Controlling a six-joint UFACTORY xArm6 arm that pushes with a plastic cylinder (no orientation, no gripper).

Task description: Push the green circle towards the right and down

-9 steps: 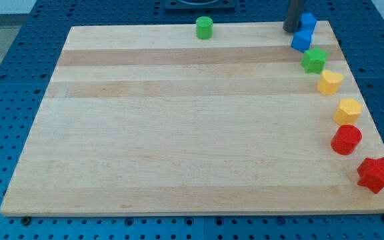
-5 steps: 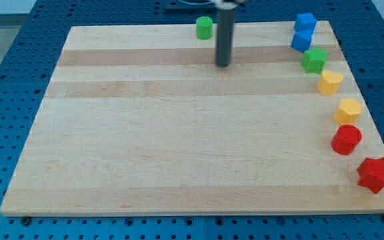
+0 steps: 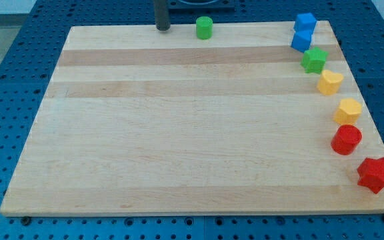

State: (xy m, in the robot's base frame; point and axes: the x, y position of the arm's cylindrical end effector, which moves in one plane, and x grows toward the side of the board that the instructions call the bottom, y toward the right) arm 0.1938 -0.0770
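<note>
The green circle (image 3: 204, 27) stands at the top edge of the wooden board (image 3: 179, 133), a little right of the middle. My tip (image 3: 163, 29) rests at the board's top edge, to the left of the green circle, with a clear gap between them. The rod rises straight up out of the view's top.
Along the board's right edge, from top to bottom: two blue blocks (image 3: 305, 22) (image 3: 301, 41), a green star (image 3: 314, 60), a yellow heart (image 3: 329, 82), a yellow hexagon (image 3: 347, 110), a red circle (image 3: 346, 140) and a red star (image 3: 376, 174).
My tip moved from the top right by the blue blocks, across below the green circle, to the circle's left at the top edge. No block has moved.
</note>
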